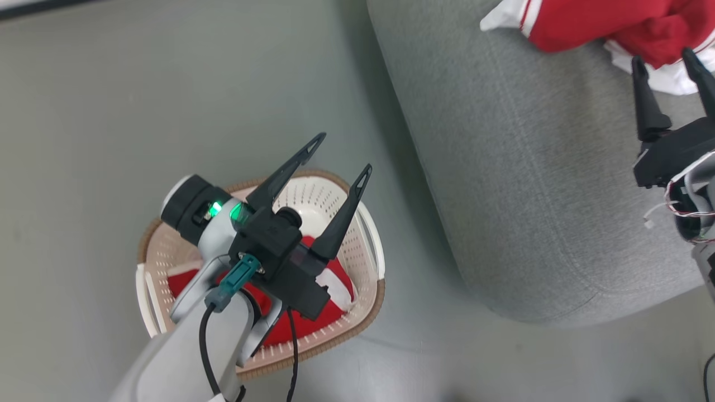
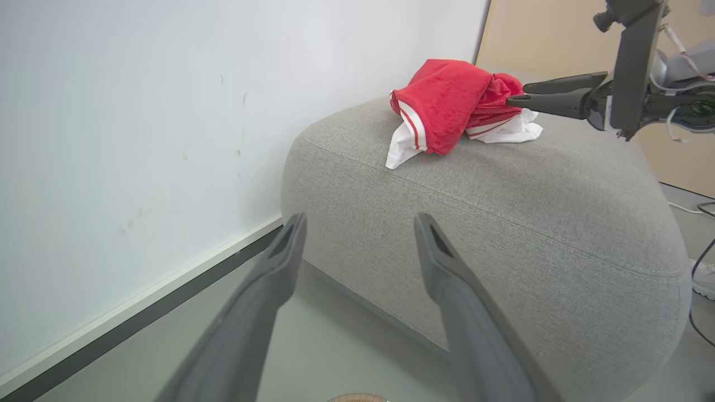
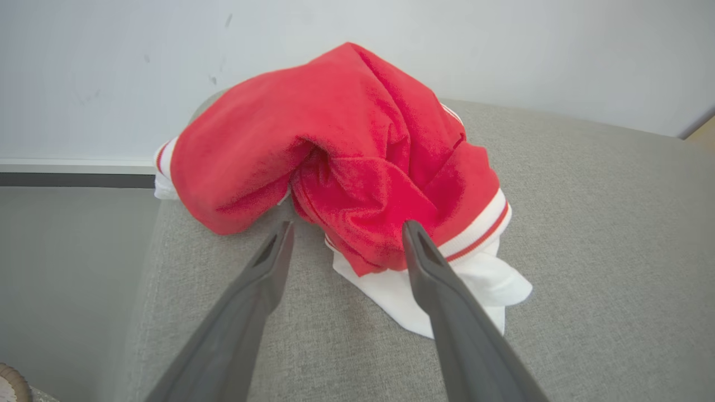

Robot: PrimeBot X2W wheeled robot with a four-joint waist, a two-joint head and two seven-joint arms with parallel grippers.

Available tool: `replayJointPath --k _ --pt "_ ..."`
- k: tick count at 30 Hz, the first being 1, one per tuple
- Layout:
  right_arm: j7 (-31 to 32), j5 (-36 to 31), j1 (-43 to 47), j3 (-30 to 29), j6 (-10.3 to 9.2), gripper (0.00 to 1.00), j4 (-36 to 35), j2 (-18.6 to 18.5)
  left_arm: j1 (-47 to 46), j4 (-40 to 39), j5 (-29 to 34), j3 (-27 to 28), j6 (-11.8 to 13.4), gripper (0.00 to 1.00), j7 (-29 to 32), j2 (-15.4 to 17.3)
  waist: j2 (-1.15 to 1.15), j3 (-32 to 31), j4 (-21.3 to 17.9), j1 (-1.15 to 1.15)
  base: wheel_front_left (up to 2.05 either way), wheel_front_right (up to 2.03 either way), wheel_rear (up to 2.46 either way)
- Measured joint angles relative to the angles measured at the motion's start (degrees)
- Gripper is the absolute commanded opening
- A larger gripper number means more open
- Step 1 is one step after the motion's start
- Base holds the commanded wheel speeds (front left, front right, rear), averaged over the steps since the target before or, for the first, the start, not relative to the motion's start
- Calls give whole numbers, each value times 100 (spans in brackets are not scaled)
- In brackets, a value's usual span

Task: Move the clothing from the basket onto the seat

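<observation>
Fingers [image 1: 285,170] of my left gripper [image 1: 344,152] point level towards the seat, spread and empty, tips past the basket's rim; I'd move back over the basket [image 1: 366,251], tilt down and pinch a thick fold of the red garment [image 1: 319,321] inside. Beyond, my right gripper [image 1: 662,56] is open too, beside clothing [image 1: 603,22] on the seat [image 1: 530,167].

Plain room, pale wall and grey floor.
A smooth white wall [image 2: 139,111] with faint scuffs meets a matte grey-green floor [image 1: 139,84] along a dark baseboard strip [image 3: 72,179]; a tan panel [image 2: 558,33] adjoins the wall.
</observation>
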Motion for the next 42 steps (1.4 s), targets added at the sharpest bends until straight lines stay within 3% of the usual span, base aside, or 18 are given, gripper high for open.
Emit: replayJointPath --k 12,22,28,34,42 --pt "-15 8 581 -226 -85 100 -994 315 450 439 -356 453 286 100 -478 -124 -1 -845 188 0 0 0 0" --pt "-15 -186 1347 -156 -352 100 -1624 667 1082 723 -611 1055 708 100 -628 15 -1 -1485 514 -1 0 0 0" --pt "-15 -255 2149 -103 -626 100 -2089 839 1747 812 -757 1475 913 100 -695 125 -1 -2005 765 0 0 0 0" --pt "-15 -252 2944 -147 -842 100 -2319 978 2403 810 -853 1758 1005 100 -725 170 -1 -2465 947 0 0 0 0" --pt "-15 -254 3875 -151 -976 100 -2828 1093 3413 561 -1040 2138 1088 100 -728 183 -1 -3047 1095 0 0 0 0"
